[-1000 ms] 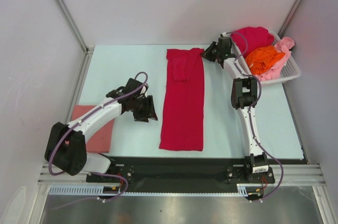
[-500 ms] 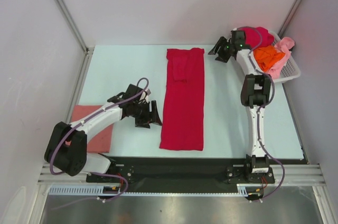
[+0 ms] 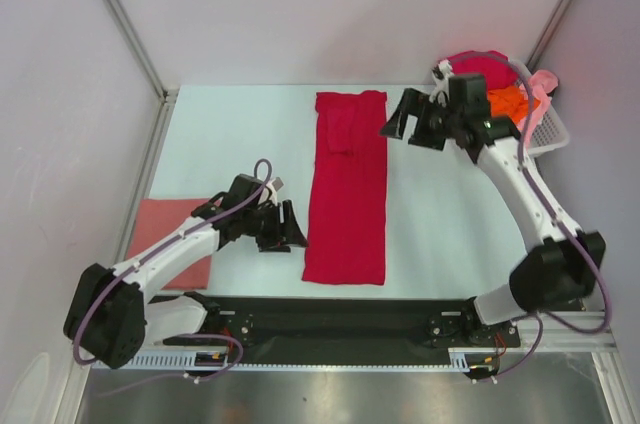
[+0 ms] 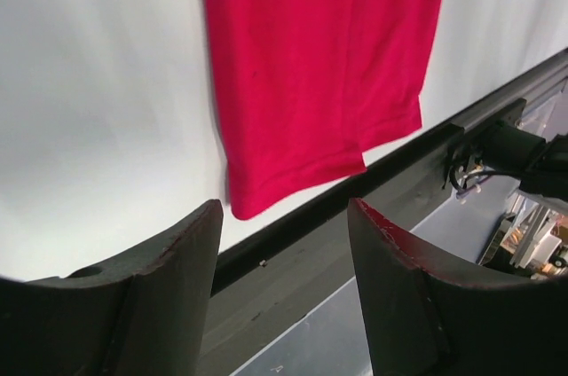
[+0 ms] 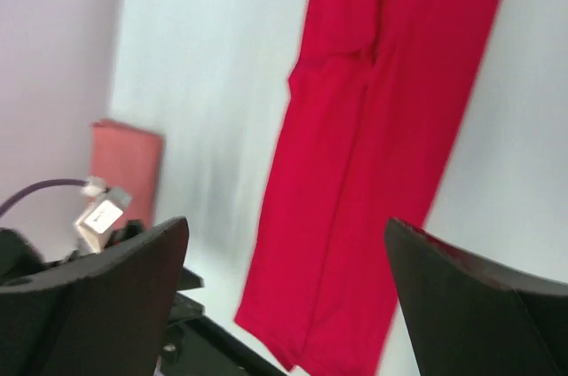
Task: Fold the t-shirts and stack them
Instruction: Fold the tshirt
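Right gripper (image 3: pixel 408 129) has let go and swung back from the basket (image 3: pixel 556 134) side to hang just off the far right edge of the red shirt (image 3: pixel 346 189), its jaws now spread wide and empty. Left gripper (image 3: pixel 288 228) has slid nearer the front, and sits just beside the shirt's near left corner with its jaws partly apart and nothing between them. The red shirt lies flat mid-table as a long narrow strip, sleeves already turned in, running from the far side toward the arms. A salmon shirt (image 3: pixel 170 234) lies folded at the near left. An orange shirt (image 3: pixel 503 102), a pink shirt (image 3: pixel 541 82) and a second red shirt (image 3: pixel 478 66) wait in the basket. Judged step: lengthwise folds done, crosswise fold pending. The next move likely calls for one end of the strip to be pinched at both corners and carried evenly over the other end, then the bundle set on the salmon shirt.
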Available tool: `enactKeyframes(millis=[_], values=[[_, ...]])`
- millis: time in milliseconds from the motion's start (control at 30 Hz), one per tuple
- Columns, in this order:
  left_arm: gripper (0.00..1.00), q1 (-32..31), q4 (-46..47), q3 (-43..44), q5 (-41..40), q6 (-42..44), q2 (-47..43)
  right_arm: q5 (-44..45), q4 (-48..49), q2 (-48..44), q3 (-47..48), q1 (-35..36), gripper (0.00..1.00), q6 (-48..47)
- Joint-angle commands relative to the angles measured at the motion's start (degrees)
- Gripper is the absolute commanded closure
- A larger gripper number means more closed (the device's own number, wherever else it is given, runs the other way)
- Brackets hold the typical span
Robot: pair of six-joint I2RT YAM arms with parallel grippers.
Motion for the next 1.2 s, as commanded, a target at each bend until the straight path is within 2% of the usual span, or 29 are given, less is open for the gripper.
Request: enactKeyframes(millis=[0, 33, 67, 100, 133, 167, 233, 267, 300, 367, 467, 633, 733, 767, 900, 1167], values=[[0.36, -2.7, 3.1, -2.1, 0.1, -3.9, -3.9, -9.3, 5.9, -7.8, -14.4, -5.0, 0.00, 8.3], [0.36, -3.2, 3.5, -2.6, 0.0, -4.4, -4.5, -14.6, 8.4, -9.6, -19.0, -7.5, 0.00, 14.5], [0.36, -3.6, 4.0, -2.9, -0.6, -5.2, -4.6, -30.0, 18.6, -11.0, -23.7, -10.5, 0.00, 17.7], [0.36, -4.3, 4.1, -3.5, -1.0, -5.4, -4.6, -37.1, 28.0, -13.7, -35.6, -16.0, 0.00, 22.8], [0.36, -4.6, 4.4, -3.7, -1.2, -5.7, -4.5, -41.5, 38.3, -14.3, -40.4, -16.7, 0.00, 35.0], [0.36, -4.8, 4.6, -4.0, -1.6, -5.9, -4.4, -43.0, 42.0, -15.1, -42.9, -16.1, 0.00, 34.5], [0.37, -5.1, 4.6, -4.2, -3.0, -6.0, -4.4, -37.4, 29.1, -18.1, -40.5, -10.6, 0.00, 24.1], [0.37, -5.2, 4.6, -4.3, -3.3, -6.1, -4.5, -30.2, 14.8, -18.7, -38.0, -8.8, 0.00, 13.0], [0.37, -5.2, 4.6, -4.5, -3.9, -6.1, -4.4, -27.1, 9.9, -19.6, -35.2, -5.7, 0.02, 9.5], [0.37, -5.2, 4.5, -4.5, -4.6, -5.4, -3.8, -21.3, 1.2, -20.3, -34.7, -4.1, 0.09, 4.9], [0.38, -5.1, 6.1, -5.1, -3.5, -5.2, -2.0, -13.3, -4.9, -23.5, -37.0, 0.4, 0.21, 3.1], [0.41, -6.5, 6.6, -5.7, -4.0, -5.1, 1.2, -10.1, -2.8, -30.0, -48.6, 5.0, 0.33, 8.9], [0.42, -7.8, 7.1, -6.2, -4.9, -5.6, 2.1, -9.2, 0.6, -33.5, -55.7, 8.1, 0.36, 14.0], [0.42, -9.1, 8.3, -6.8, -5.5, -5.9, 3.1, -7.8, 4.7, -35.7, -60.4, 10.9, 0.36, 18.1], [0.45, -9.8, 10.7, -7.9, -5.3, -6.6, 5.5, -7.0, 9.9, -34.5, -63.8, 12.5, 0.37, 20.2], [0.51, -12.9, 13.4, -10.0, -5.5, -8.7, 7.8, -5.5, 20.5, -27.7, -67.8, 15.6, 0.48, 23.8]])
